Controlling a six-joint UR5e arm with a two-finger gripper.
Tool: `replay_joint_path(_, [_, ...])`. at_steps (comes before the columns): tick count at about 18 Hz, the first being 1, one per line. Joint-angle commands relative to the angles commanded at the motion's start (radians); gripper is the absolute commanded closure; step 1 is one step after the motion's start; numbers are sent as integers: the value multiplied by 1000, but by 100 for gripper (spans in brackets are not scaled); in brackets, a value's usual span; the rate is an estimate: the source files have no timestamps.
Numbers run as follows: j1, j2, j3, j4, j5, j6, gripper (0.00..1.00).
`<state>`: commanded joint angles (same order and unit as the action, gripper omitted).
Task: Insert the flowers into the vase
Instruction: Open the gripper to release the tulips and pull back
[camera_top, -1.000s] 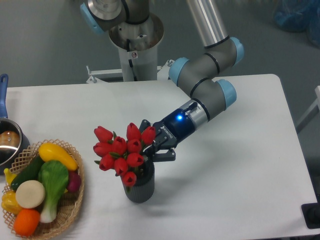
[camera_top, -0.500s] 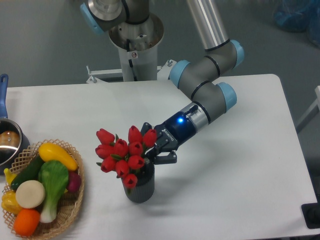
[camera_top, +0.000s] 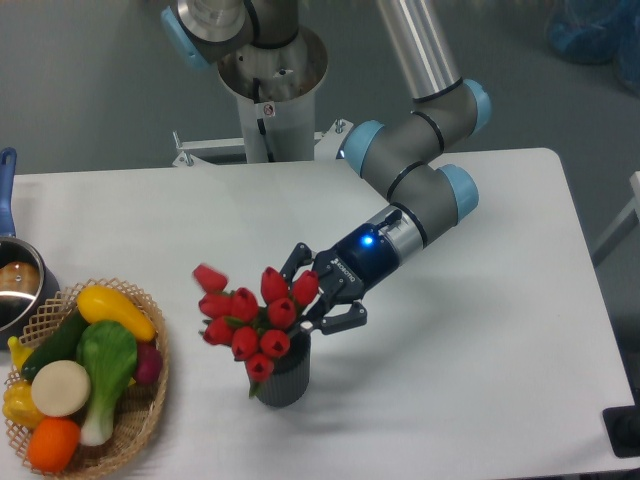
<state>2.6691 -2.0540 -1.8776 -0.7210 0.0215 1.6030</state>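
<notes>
A white desk (camera_top: 480, 330) fills most of the frame, seen from above and in front; 1 grey robot arm (camera_top: 420, 190) with pale blue joint caps reaches down from the top centre toward the middle of the frame; its black gripper (camera_top: 322, 298) sits just right of centre, with a small blue light glowing on the wrist behind it.

The fingers (camera_top: 345, 318) are partly open, 1 above and 1 below, and close on nothing; they sit just to the right of the flowers (camera_top: 255, 315), near the rightmost buds, and whether they touch them cannot be told.

The flowers are a bunch of red tulip buds with a little green showing beneath; the bunch stands in the vase (camera_top: 283, 375), a small dark grey ribbed cylinder just below the centre of the frame; the blooms spread wider than the vase and lean toward the left; the far-left bud looks blurred.

At the lower left of the frame a wicker basket (camera_top: 140, 410) holds toy vegetables (camera_top: 85, 360): yellow, green, white, orange and purple pieces; at the left edge, above the basket, part of a shiny metal pot (camera_top: 15, 285) with a blue handle is visible; the arm's round base (camera_top: 270, 70) stands beyond the far edge of the desk at the top of the frame.
</notes>
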Motion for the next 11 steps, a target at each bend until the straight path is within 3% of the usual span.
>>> replay_joint_path(4, [12, 6, 0, 2, 0, 11, 0])
replay_joint_path(9, [21, 18, 8, 2, 29, 20, 0])
replay_joint_path(11, [32, 54, 9, 0, 125, 23, 0])
